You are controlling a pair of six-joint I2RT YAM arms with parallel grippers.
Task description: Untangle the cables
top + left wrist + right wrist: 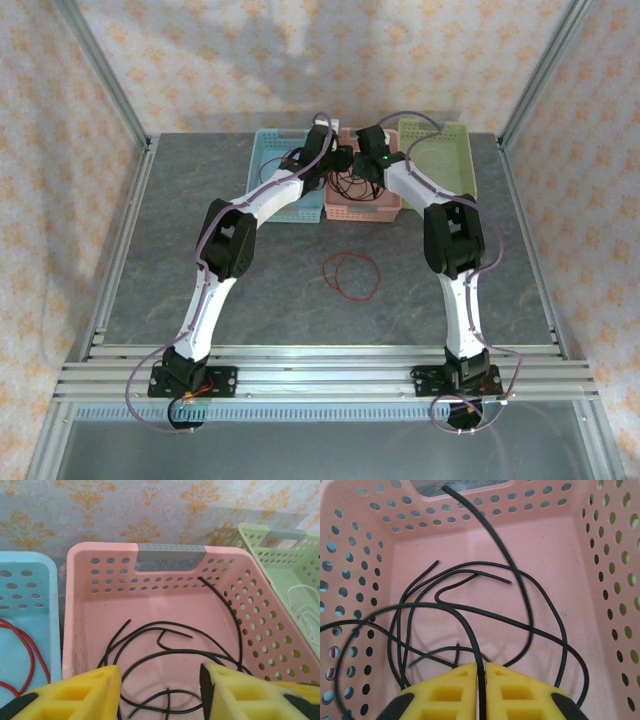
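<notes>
The baskets are suggesting the sorting is partly done. The blue basket [262, 140] is holding a red cable [37, 652], the green basket [450, 150] is holding a whitish cable [299, 611], and the pink basket [100, 575] is holding black cables [522, 580]. These are crossing one another in loose loops, so they are probably waiting to be untangled.

Both tools are hanging over the pink basket. The left tool [161, 672] is standing with its fingers apart, gripping nothing, while the right tool [481, 667] is pinching one strand of the black cables between nearly closed fingers. A red loop [336, 278] is lying on the desk [260, 290], apart from the baskets and not yet sorted.

Cream walls [300, 60] with an orange pattern and a metal frame [110, 90] are enclosing the grey, marbled desk.
</notes>
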